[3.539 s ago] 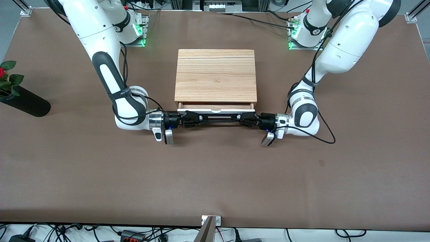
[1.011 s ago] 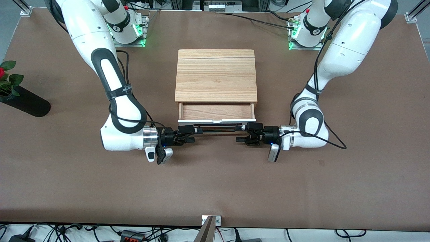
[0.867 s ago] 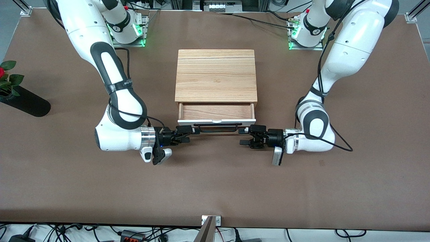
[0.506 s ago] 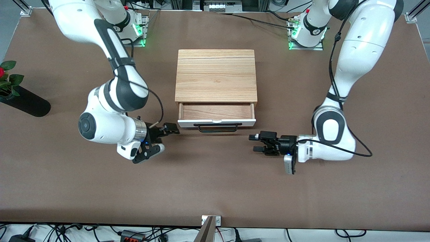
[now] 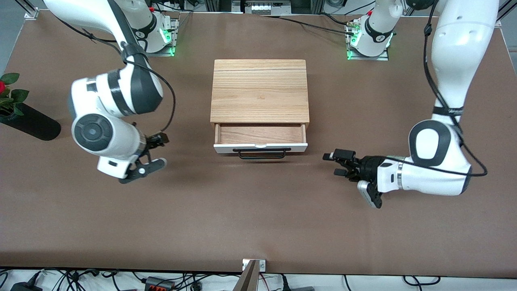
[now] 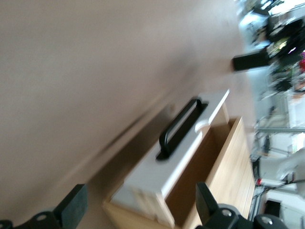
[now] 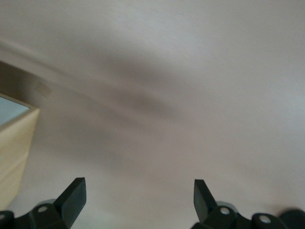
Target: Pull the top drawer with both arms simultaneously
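Left black two-finger gripper (image 5: 338,163) spread wide, empty, over bare brown tabletop (image 5: 258,218) toward left arm's end, clear of drawer. Right black two-finger gripper (image 5: 155,151) also spread wide, holding nothing, over table toward right arm's end. Shallow white-fronted top drawer (image 5: 260,139) with long black bar handle (image 5: 261,153) pulled partway out of light-wood cabinet (image 5: 259,91), light wood inside showing, small notch on front's top edge. Cabinet mid-table, drawer front facing front camera. Same drawer (image 6: 176,162) and handle (image 6: 178,128) seen in left wrist view, between fingers (image 6: 71,207). Right wrist view: mostly tabletop, cabinet corner (image 7: 14,143) at edge. Black vase with red flower (image 5: 24,119) at table edge, right arm's end.
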Action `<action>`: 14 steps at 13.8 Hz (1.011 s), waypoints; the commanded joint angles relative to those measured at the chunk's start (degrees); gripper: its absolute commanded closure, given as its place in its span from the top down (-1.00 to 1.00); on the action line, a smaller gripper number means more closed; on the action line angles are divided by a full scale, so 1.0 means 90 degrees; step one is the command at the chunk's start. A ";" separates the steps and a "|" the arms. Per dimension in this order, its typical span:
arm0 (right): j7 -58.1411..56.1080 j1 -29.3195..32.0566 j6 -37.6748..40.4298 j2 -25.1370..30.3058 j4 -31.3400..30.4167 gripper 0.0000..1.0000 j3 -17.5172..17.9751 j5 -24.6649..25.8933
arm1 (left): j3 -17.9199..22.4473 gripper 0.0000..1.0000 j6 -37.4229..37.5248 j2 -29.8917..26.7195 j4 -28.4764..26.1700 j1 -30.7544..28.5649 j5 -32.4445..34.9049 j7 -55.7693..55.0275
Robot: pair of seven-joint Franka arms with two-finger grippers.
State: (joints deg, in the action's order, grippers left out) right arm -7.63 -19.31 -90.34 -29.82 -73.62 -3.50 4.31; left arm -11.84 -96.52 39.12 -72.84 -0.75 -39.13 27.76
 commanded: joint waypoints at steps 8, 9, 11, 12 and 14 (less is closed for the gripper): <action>0.0066 0.1325 0.0992 0.1418 0.0113 1.00 -0.0285 -0.0469 | 0.0065 1.00 0.1729 -0.1552 0.0095 -0.0532 0.2246 -0.1305; 0.0134 0.1364 0.1295 0.1583 0.0113 1.00 -0.0285 -0.0450 | 0.0065 1.00 0.1827 -0.1766 0.0095 -0.0532 0.2490 -0.1742; 0.0154 0.1394 0.1405 0.1731 -0.0023 1.00 -0.0363 -0.0469 | 0.0046 1.00 0.2216 -0.2041 0.0114 -0.0532 0.2979 -0.2554; 0.0164 0.1422 0.1357 0.1751 -0.0101 1.00 -0.0373 -0.0498 | 0.0046 1.00 0.2353 -0.2206 0.0124 -0.0532 0.3203 -0.2683; 0.0145 0.1704 0.1036 0.1780 -0.0306 1.00 -0.0383 -0.0683 | 0.0046 1.00 0.2724 -0.2383 0.0163 -0.0581 0.3526 -0.2694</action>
State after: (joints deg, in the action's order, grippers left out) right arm -6.87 -6.54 -78.84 -15.00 -73.59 -7.15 0.12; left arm -11.30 -74.66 19.69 -71.23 -5.74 -10.71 5.04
